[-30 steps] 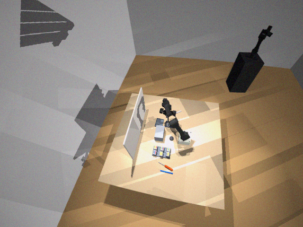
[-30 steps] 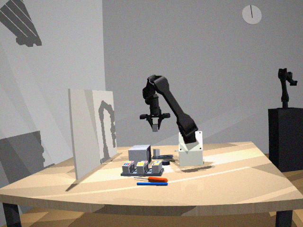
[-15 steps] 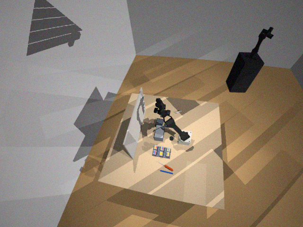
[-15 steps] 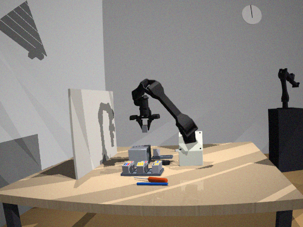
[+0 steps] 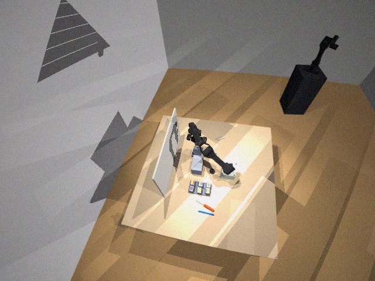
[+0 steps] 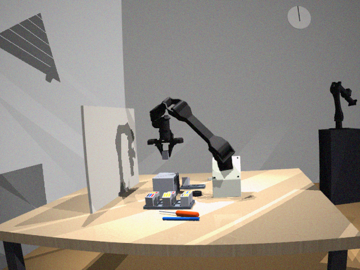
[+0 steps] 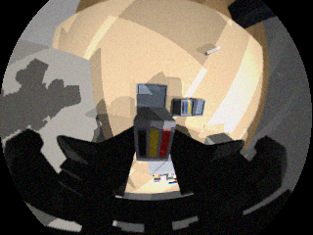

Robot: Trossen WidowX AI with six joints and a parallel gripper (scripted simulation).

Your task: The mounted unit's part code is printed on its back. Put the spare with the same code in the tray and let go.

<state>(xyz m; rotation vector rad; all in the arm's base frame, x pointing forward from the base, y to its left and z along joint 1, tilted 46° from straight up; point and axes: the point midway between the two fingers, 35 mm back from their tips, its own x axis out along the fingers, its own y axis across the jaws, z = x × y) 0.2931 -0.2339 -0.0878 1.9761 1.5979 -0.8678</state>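
My gripper [image 5: 197, 140] [image 6: 165, 151] [image 7: 153, 127] is shut on a grey block [image 6: 165, 154] [image 7: 154, 134] with dark, yellow and red stripes. It holds the block high above the table, near the dark tray [image 5: 195, 148] [image 7: 152, 90], which lies flat and bare behind the grey box [image 5: 197, 161] [image 6: 164, 183] [image 7: 160, 167]. A back rack [image 6: 197, 186] [image 7: 199, 107] beside the tray bears one spare [image 6: 185, 181] [image 7: 187, 107] with stripes including blue and yellow. A front rack [image 6: 171, 206] bears several striped spares [image 6: 151, 198]. No printed code is readable.
A white upright board [image 5: 164, 160] [image 6: 101, 162] stands left of the box. A small dark disc [image 5: 212, 171] [image 6: 197, 193] lies near the box. An orange screwdriver [image 5: 208, 207] [image 6: 187, 214] and a blue pen [image 5: 205, 212] [image 6: 180, 218] lie in front. A small white piece [image 5: 221, 138] [image 7: 212, 50] lies at the back.
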